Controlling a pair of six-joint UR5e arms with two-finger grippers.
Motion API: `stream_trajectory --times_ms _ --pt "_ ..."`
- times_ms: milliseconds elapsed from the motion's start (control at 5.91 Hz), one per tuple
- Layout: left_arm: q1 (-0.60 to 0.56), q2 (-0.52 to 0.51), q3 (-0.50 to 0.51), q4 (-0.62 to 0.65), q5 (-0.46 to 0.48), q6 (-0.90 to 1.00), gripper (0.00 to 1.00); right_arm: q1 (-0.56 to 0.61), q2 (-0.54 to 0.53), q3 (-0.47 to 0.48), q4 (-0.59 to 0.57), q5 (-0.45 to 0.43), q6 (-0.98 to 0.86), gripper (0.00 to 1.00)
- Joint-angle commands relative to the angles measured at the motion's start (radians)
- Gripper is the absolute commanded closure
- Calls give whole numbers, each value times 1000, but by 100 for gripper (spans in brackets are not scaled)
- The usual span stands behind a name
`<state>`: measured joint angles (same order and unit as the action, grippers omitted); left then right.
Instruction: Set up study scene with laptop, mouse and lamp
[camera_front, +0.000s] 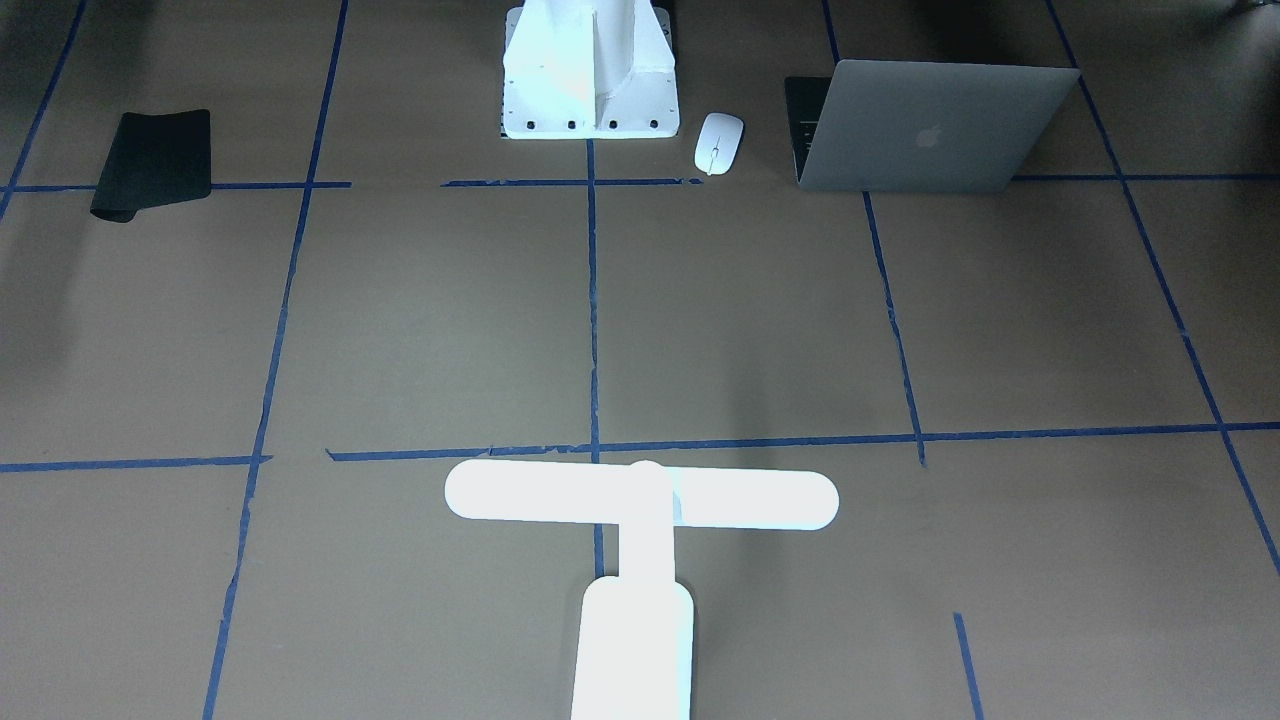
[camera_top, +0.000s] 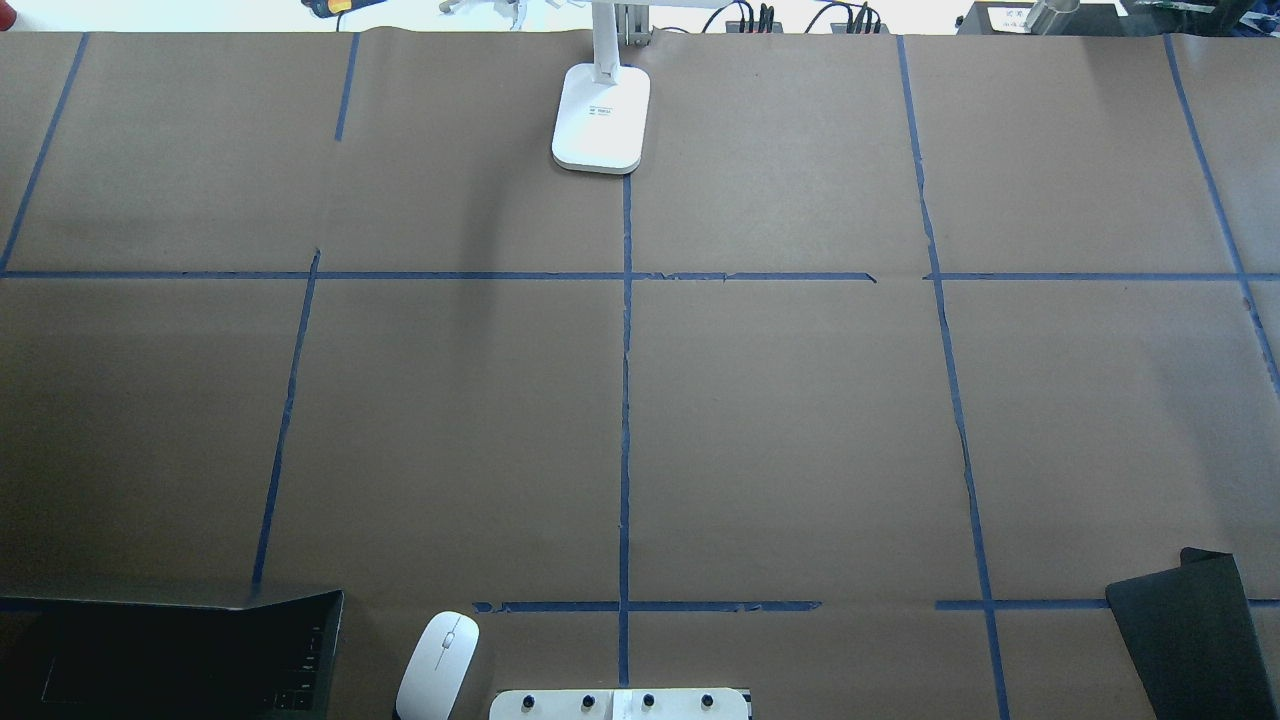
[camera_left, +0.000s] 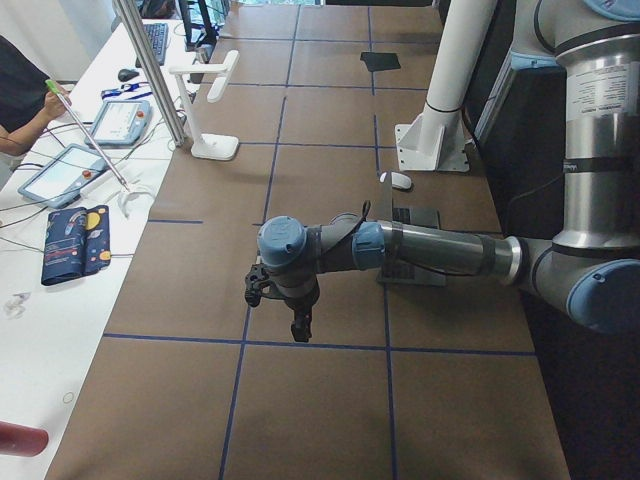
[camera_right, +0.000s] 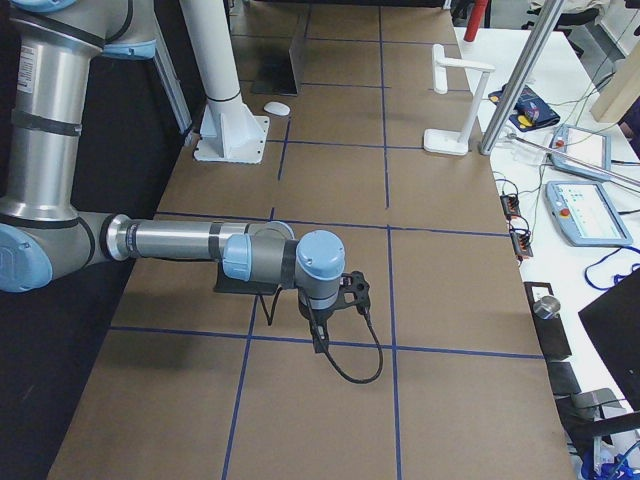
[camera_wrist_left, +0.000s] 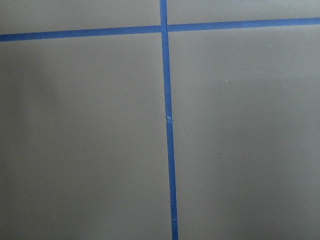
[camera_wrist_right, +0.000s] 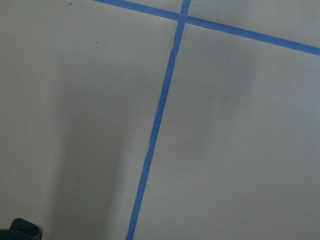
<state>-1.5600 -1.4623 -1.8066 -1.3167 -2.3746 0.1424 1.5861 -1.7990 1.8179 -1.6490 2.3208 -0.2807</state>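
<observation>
The silver-grey laptop (camera_front: 940, 125) stands partly open near the robot's base on its left side, its lid's Apple logo facing the front camera; it also shows in the overhead view (camera_top: 180, 650). The white mouse (camera_front: 719, 142) (camera_top: 438, 665) lies between the laptop and the pedestal. The white T-shaped lamp (camera_front: 640, 500) stands upright at the far middle edge, with its base (camera_top: 600, 118) on the centre tape line. The left gripper (camera_left: 298, 330) and right gripper (camera_right: 320, 338) hang over bare table at either end, far from all three. Both are open.
A black mat (camera_front: 155, 163) (camera_top: 1190, 630) lies partly curled on the robot's right side near the base. The white bolted pedestal (camera_front: 590, 70) stands at the middle near edge. Brown paper with blue tape lines covers the table. Both wrist views show paper and tape, the right one also a corner of the mat.
</observation>
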Motion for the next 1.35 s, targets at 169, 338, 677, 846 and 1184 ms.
stream_trajectory --times_ms 169,338,677,846,1184 --pt "-2 14 -8 -9 5 6 0 0 1 1 0 0 0 0" --pt "0 14 -13 -9 5 6 0 0 -2 12 -2 3 0 0" --pt "0 25 -92 -3 8 0 0 0 -3 15 -2 2 0 0" --pt "3 27 -141 -3 9 -4 0 0 -11 15 -2 2 -5 0" --pt "9 43 -164 -10 -9 6 0 0 -13 12 -2 2 -11 0"
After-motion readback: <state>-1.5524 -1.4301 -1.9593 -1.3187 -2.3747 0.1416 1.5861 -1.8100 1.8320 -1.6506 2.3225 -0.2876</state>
